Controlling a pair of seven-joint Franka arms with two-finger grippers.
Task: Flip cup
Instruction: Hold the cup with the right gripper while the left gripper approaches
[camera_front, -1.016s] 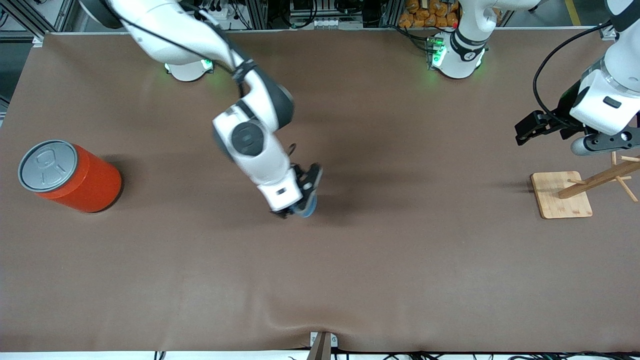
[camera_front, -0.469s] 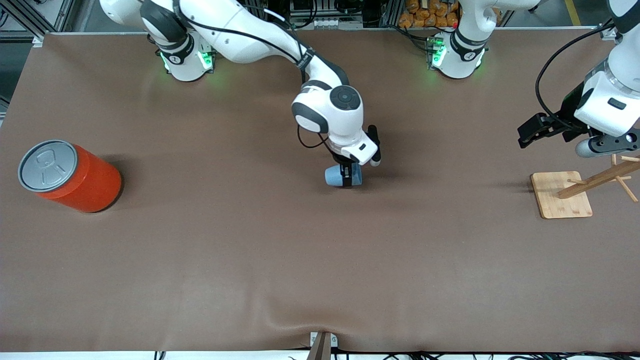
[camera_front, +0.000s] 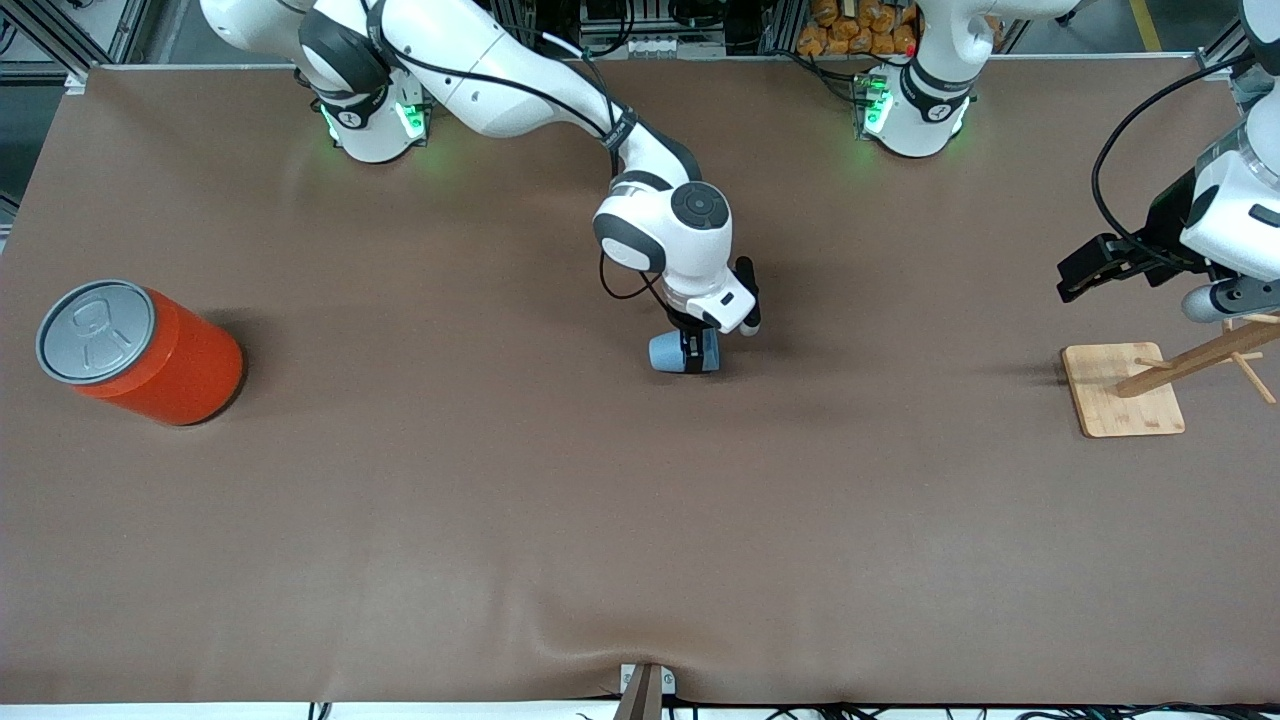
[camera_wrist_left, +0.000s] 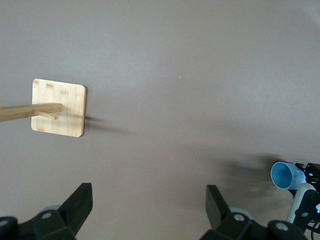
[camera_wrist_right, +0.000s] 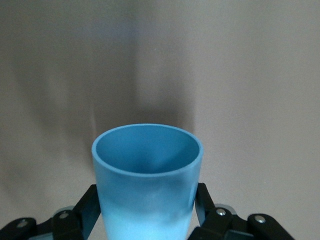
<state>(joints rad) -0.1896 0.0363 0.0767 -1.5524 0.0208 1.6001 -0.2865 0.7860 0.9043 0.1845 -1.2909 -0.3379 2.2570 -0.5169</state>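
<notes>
The small light-blue cup (camera_front: 668, 353) is held on its side in my right gripper (camera_front: 692, 352), low over the middle of the table. In the right wrist view the cup (camera_wrist_right: 147, 170) fills the space between the two black fingers (camera_wrist_right: 85, 210), its darker blue mouth turned toward the camera. The left wrist view shows the cup (camera_wrist_left: 285, 175) mouth-on. My left gripper (camera_front: 1078, 278) is open and empty, in the air at the left arm's end of the table; its jaws stand wide apart (camera_wrist_left: 148, 200) over bare table.
A big orange can (camera_front: 160, 355) with a grey pull-tab lid stands at the right arm's end. A wooden peg stand on a square bamboo base (camera_front: 1120, 390) sits at the left arm's end, also in the left wrist view (camera_wrist_left: 59, 107). Brown mat (camera_front: 640, 520) covers the table.
My right arm swung with the cup toward the robots' bases and the left arm's end, turning the cup onto its side. My left gripper drifted a little toward its own end.
</notes>
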